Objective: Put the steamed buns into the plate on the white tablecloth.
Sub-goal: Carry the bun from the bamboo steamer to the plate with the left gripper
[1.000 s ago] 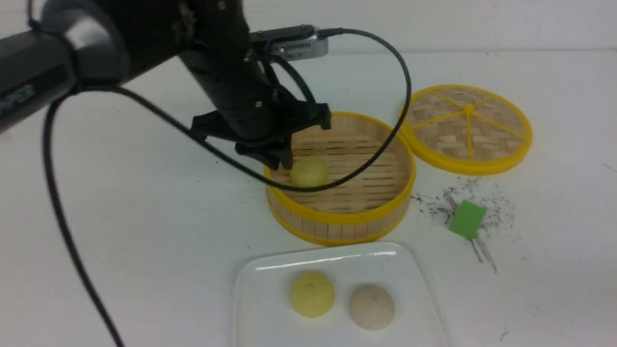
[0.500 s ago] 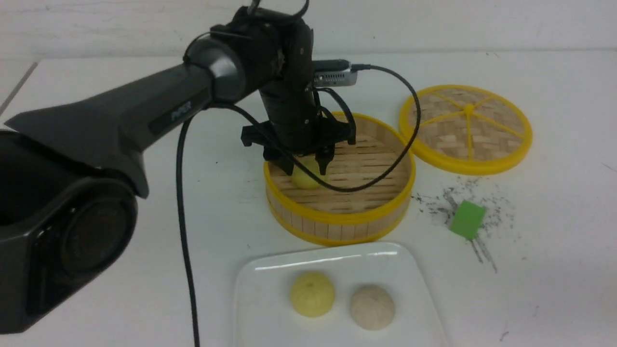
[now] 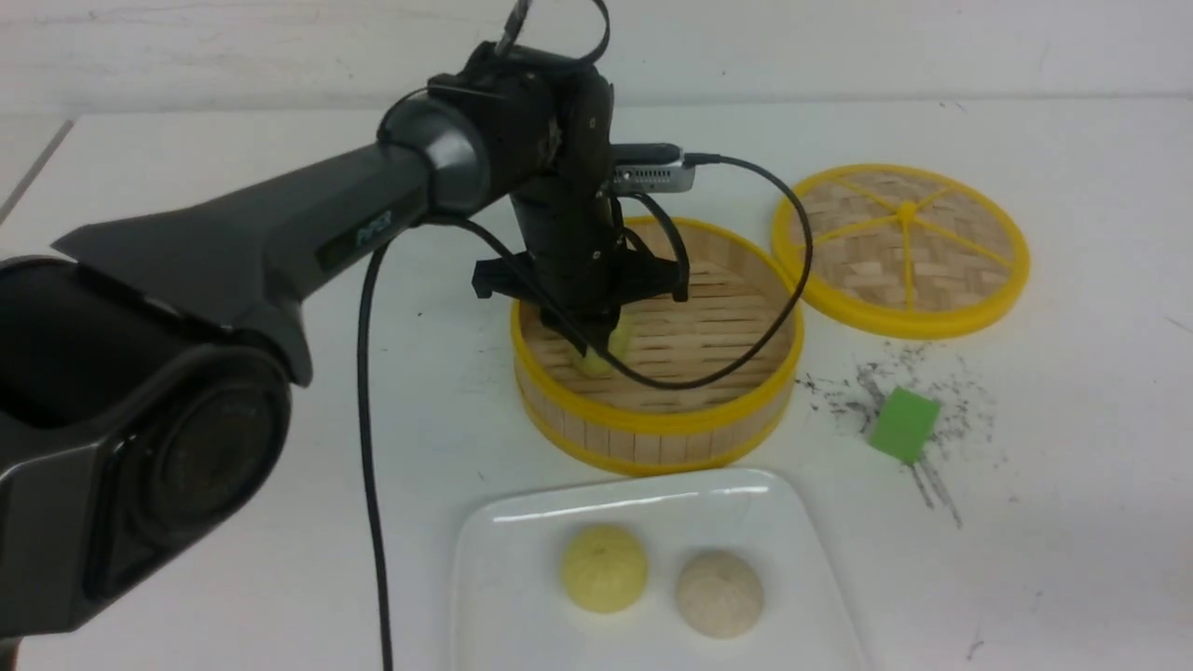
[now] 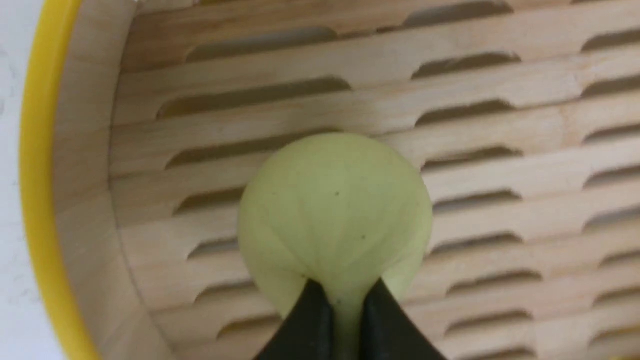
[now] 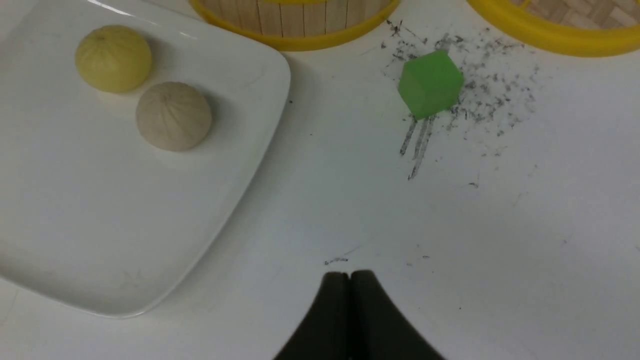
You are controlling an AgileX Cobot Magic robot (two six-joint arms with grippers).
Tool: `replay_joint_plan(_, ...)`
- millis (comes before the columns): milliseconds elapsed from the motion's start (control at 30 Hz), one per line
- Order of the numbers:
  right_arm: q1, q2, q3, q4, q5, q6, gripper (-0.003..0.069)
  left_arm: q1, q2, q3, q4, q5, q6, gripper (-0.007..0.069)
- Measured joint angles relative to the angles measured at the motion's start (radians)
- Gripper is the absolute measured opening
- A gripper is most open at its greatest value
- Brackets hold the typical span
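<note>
Inside the bamboo steamer (image 3: 652,424), at its left side, the left gripper (image 4: 344,300) pinches a pale yellow bun (image 4: 334,215). Just in front of the steamer, the plate (image 3: 503,596) on the white tablecloth (image 3: 1072,466) holds 2 buns, another yellow bun (image 3: 604,567) and a beige bun (image 3: 719,593). To the steamer's front right, the right gripper (image 5: 350,280) is pressed together, empty.

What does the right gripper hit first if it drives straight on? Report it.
Probably bare white tablecloth just ahead of the shut right gripper; nothing stands between, though depth is unclear.
</note>
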Motion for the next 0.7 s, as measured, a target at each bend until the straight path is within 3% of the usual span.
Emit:
replay_joint_plan(233, 0.0, 0.0, 0.0, 0.0, 0.0, 0.0, 0.001, -0.001, -0.193, 0.002, -0.024, 0.122, 0.047, 0.0022)
replay_joint_plan(500, 0.0, 0.0, 0.005, 0.003, 0.0, 0.0, 0.0012, -0.001, -0.53, 0.077, -0.02, 0.163, 0.188, 0.0022)
replay_joint_plan(700, 0.0, 0.0, 0.005, 0.006, 0.0, 0.0, 0.0014, -0.001, -0.771, 0.377, -0.157, 0.163, 0.196, 0.0022)
